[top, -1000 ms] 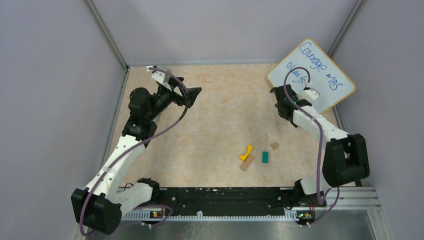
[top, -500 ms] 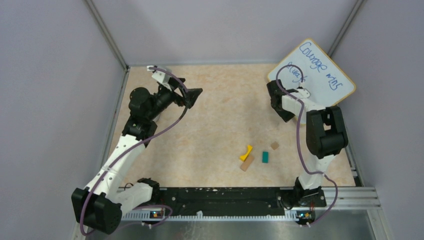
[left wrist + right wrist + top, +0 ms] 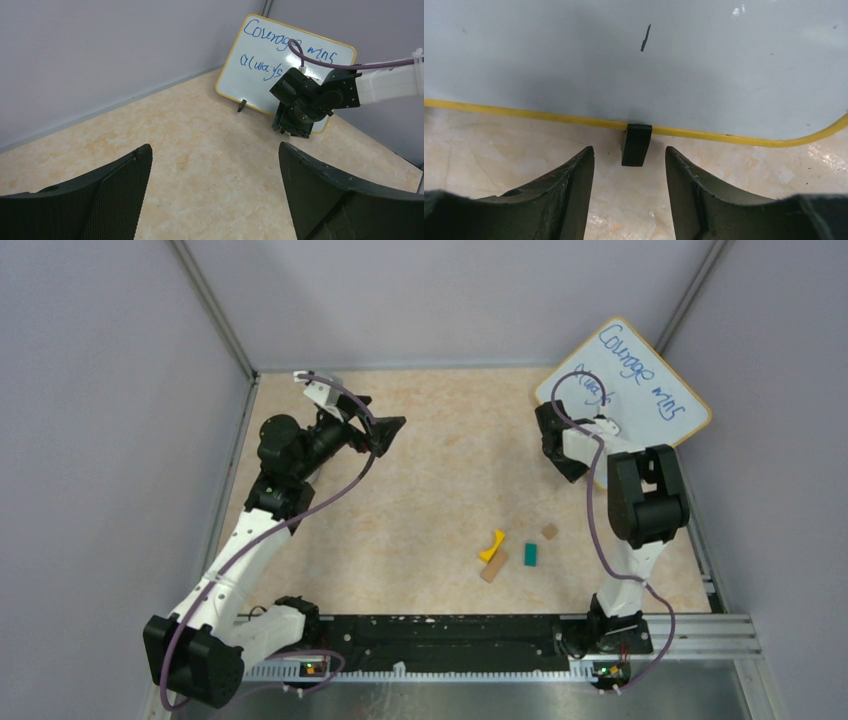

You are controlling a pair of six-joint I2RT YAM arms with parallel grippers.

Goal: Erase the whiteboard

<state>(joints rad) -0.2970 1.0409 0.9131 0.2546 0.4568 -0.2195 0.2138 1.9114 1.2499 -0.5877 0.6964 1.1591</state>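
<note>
The whiteboard (image 3: pixel 640 380) stands tilted in the far right corner, yellow-framed, with blue handwriting. It also shows in the left wrist view (image 3: pixel 260 55) and fills the right wrist view (image 3: pixel 634 65), where a black clip foot (image 3: pixel 636 145) sits under its frame. My right gripper (image 3: pixel 556 445) is open and empty, low at the board's near edge, its jaws on either side of the clip foot (image 3: pixel 629 150). My left gripper (image 3: pixel 385 430) is open and empty at the far left, well away from the board; in its own view (image 3: pixel 215 150) it faces the board.
A yellow piece (image 3: pixel 492 545), a tan block (image 3: pixel 494 565), a teal block (image 3: pixel 531 554) and a small brown block (image 3: pixel 549 532) lie on the beige table near the front middle. Grey walls close in on three sides. A black rail (image 3: pixel 450 630) runs along the near edge.
My right arm has folded in, elbow raised, and its gripper has shifted left and down along the board's lower edge. The left arm has not moved.
</note>
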